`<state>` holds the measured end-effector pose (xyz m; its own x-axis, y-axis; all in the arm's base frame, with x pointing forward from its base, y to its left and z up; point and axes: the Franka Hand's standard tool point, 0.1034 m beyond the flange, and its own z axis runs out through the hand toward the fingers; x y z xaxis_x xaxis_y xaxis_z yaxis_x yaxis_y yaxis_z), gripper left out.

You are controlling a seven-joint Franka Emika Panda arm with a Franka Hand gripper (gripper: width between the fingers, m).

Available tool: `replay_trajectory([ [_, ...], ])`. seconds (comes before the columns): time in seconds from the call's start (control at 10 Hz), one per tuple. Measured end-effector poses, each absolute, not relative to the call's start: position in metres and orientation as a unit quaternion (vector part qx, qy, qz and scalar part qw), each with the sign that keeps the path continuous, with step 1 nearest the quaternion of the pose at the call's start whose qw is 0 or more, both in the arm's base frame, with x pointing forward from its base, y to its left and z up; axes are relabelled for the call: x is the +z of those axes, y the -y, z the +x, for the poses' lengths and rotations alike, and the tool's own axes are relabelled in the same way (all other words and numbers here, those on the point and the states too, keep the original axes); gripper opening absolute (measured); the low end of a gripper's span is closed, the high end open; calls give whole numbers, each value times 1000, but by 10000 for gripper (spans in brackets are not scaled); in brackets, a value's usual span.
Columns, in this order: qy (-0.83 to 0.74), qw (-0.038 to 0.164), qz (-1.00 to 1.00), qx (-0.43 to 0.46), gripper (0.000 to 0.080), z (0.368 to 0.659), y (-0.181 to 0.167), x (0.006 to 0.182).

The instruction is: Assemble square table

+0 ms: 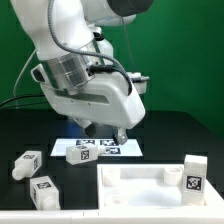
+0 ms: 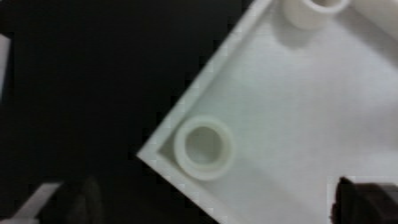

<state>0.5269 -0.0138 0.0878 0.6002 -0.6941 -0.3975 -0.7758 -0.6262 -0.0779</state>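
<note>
Robot gripper (image 1: 104, 133) hovers by the marker board (image 1: 95, 151), fingers (image 2: 71, 200) spread wide, holding nothing; square tabletop (image 1: 140, 185) lies near, toward the exterior view's right; loose legs (image 1: 27, 165) lie near left.

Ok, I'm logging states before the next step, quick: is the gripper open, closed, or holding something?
Gripper: open, holding nothing.

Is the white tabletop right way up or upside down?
Upside down: the tabletop shows its recessed underside facing up, with a round socket at its corner.
</note>
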Motion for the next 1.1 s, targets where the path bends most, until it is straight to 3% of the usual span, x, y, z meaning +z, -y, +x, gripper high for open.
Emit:
replay_trajectory([
  [0.1,-385,95,-906,149,648,523,16,90],
  [0.5,-389,96,-904,152,648,518,17,86],
  [0.6,-373,110,-904,176,648,508,22,85],
  [0.8,-369,169,-857,318,648,481,47,84],
  [1.1,-355,186,-816,416,648,474,57,77],
])
